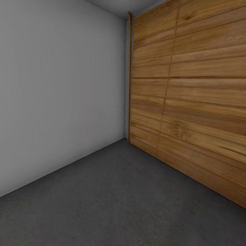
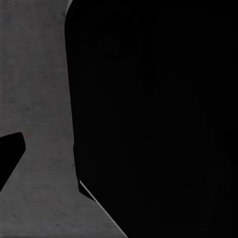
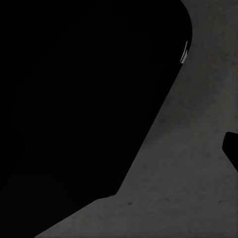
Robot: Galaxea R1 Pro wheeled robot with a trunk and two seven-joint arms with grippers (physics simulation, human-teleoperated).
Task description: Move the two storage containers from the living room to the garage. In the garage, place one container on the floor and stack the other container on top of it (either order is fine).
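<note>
I am in the garage, facing a corner. The dark grey floor (image 1: 112, 205) spreads out in front of me. The two storage containers and the living room are out of view. In the left wrist view a large black shape (image 2: 158, 119) covers most of the mottled floor (image 2: 39, 89), and a small dark tip (image 2: 7, 158) pokes in at the edge. In the right wrist view another black mass (image 3: 79, 109) stands over the floor (image 3: 198, 163), with a dark tip (image 3: 231, 148) at the edge. Neither tip shows how the fingers stand.
A wide door of horizontal brown wood planks (image 1: 191, 102) closes off the right side. A plain grey-white wall (image 1: 61, 95) runs along the left and meets the door in the far corner (image 1: 127, 138).
</note>
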